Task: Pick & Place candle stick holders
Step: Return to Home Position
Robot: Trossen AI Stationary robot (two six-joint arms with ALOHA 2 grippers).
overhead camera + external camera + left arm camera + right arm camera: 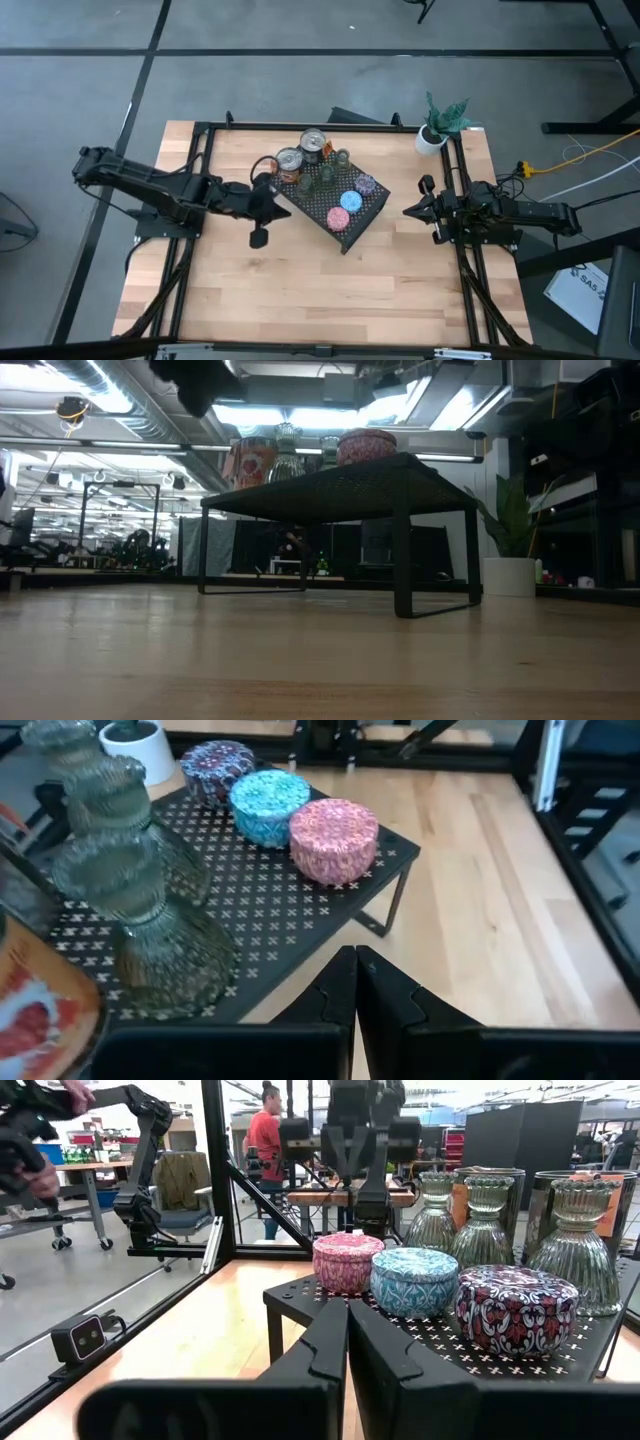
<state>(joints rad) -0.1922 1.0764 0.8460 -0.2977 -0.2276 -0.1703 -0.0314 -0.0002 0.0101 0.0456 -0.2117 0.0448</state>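
— Jaws first: how do the left jaws stand?
— Pressed together with nothing between them, at the end of the left arm (150, 185). They are just beside the left edge of the shelf (368, 212), above the tabletop (300, 290).
— And the right jaws?
— Closed too, and empty. They are out to the shelf's right, apart from it and pointing toward it.
— Where are the candle stick holders?
— All on the black mesh shelf. The pink holder (339, 217), blue holder (350, 200) and purple holder (366, 184) sit in a tight row along its right side. Each wears a patterned lid, so I cannot tell what is inside. Behind them the ribbed olive-green glass holders (327, 172) stand upright, close together.
— Anything else up there?
— Two taller jars (300, 152) with shiny lids, at the shelf's far-left end. One shows a red and white label.
— And off the shelf?
— A white pot (432, 138) holding a green plant, at the tabletop's corner on the right arm's side.
— The surface, the room?
— Pale wood boards inside a black frame, with grey floor (80, 60) around. Beyond is a workshop with ceiling lights, and a person in a red top (266, 1140) stands far off.
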